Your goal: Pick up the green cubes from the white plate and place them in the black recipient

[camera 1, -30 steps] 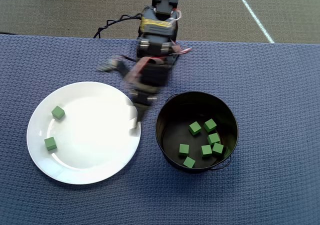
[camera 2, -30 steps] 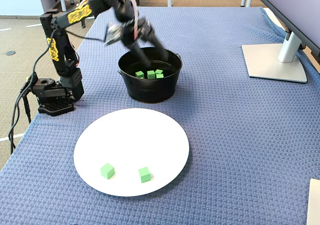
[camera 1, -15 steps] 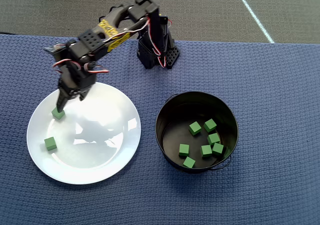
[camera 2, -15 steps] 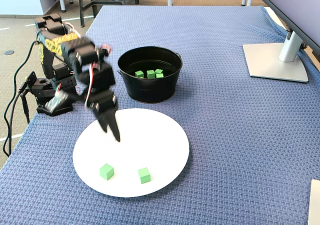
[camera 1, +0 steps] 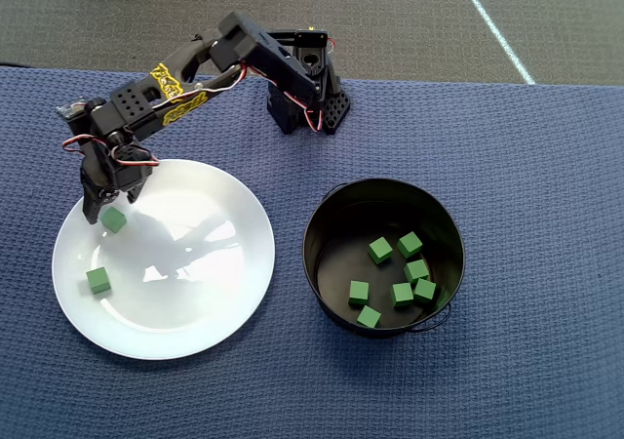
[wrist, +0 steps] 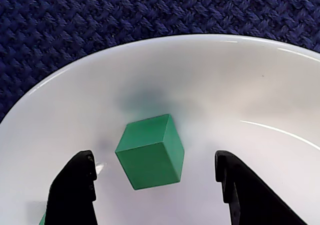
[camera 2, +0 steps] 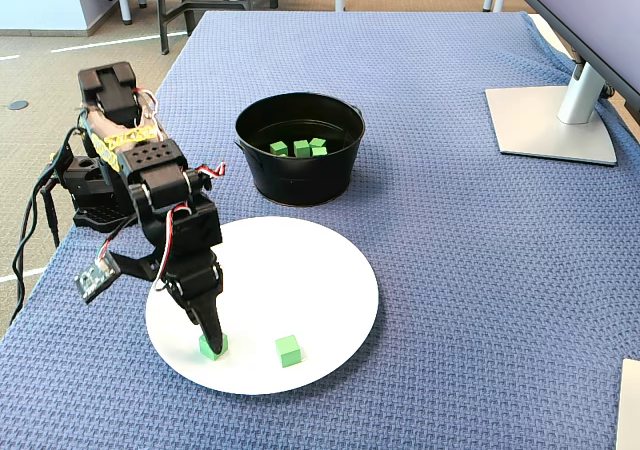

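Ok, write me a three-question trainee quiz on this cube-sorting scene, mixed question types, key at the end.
1. Count: how many green cubes lie in the black pot in the overhead view?
2. True or false: the gripper is shut on a green cube.
3. Multiple choice: the white plate holds A) no cubes B) two cubes C) five cubes.

Key: 1. Seven. 2. False; in the wrist view the jaws stand open on either side of it. 3. B.

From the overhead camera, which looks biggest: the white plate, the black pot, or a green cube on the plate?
1. White plate, widest.
2. Black pot, somewhat narrower, though its rim sits nearer the camera.
3. Green cube, far smallest.
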Tool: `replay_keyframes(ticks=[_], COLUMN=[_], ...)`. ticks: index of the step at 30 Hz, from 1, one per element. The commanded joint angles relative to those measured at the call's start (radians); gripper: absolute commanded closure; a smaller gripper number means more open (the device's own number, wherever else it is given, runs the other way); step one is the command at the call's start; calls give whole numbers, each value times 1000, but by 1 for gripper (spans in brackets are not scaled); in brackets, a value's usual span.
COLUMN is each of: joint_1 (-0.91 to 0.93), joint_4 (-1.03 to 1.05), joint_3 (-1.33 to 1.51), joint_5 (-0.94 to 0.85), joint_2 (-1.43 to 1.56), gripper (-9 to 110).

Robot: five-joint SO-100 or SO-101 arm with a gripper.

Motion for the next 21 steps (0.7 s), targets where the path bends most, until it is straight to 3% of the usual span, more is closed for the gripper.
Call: replay_keyframes(ticks=[1,9,16,21], joint_1=[-17,-35,-114,-114], joint_4=[38,35,48,32], joint_3=[-115,-169,-110,-97], joint_5=[-35,-86,-293,-288], joint_2=[-26,-87,-83,-74], gripper=[79,83,84,85])
